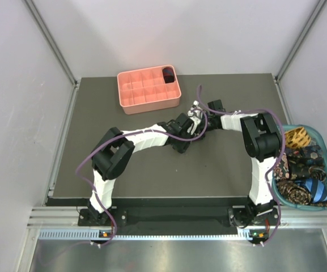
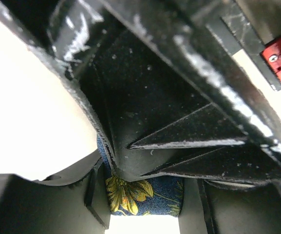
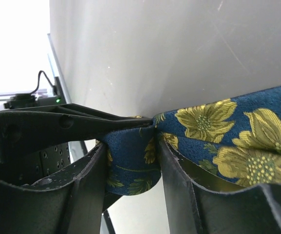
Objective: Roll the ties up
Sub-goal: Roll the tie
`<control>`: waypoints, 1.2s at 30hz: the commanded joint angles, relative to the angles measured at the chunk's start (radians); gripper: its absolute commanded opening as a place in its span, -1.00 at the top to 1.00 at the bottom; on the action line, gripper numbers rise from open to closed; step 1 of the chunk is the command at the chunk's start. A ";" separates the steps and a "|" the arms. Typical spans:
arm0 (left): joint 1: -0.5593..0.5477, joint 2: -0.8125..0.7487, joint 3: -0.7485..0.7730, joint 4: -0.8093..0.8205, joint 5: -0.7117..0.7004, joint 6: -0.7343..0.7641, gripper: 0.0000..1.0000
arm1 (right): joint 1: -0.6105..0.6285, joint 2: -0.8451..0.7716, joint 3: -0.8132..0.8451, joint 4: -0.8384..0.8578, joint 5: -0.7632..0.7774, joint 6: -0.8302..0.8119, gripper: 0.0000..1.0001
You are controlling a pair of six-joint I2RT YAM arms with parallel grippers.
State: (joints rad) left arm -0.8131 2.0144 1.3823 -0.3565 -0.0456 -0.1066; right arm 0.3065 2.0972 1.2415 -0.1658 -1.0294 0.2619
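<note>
Navy tie with yellow flowers point(image 3: 237, 131) pinched between the fingers of the right claw point(image 3: 130, 146), a fold bulging through them, the rest trailing to their right. Left claw point(image 1: 186, 126) meets it nose to nose above the worktop point(image 1: 152, 181), both fingers closed on the fold. It grips the tie.

Navy yellow-flowered silky necktie point(image 3: 223, 131): cut off right of right gripper point(image 3: 130, 165).
Dark object point(image 1: 168, 73) in salmon-pink plastic tray point(image 1: 152, 105): unidentifiable, too small.
</note>
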 commanded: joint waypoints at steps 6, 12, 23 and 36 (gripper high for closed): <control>0.009 0.006 -0.061 -0.160 -0.007 -0.048 0.40 | -0.009 -0.109 -0.019 -0.009 0.158 -0.015 -0.04; 0.009 -0.002 -0.081 -0.183 0.000 -0.059 0.44 | -0.023 -0.137 0.001 -0.020 0.164 0.011 0.03; 0.009 -0.016 -0.104 -0.243 0.018 -0.071 0.48 | -0.081 -0.181 0.000 0.052 0.169 0.102 0.07; 0.009 0.049 -0.033 -0.447 0.041 -0.111 0.48 | 0.000 -0.627 -0.455 0.188 0.589 0.056 0.16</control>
State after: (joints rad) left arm -0.8070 1.9804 1.3651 -0.4976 -0.0311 -0.1951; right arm 0.2428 1.5906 0.8879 -0.0517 -0.6247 0.3569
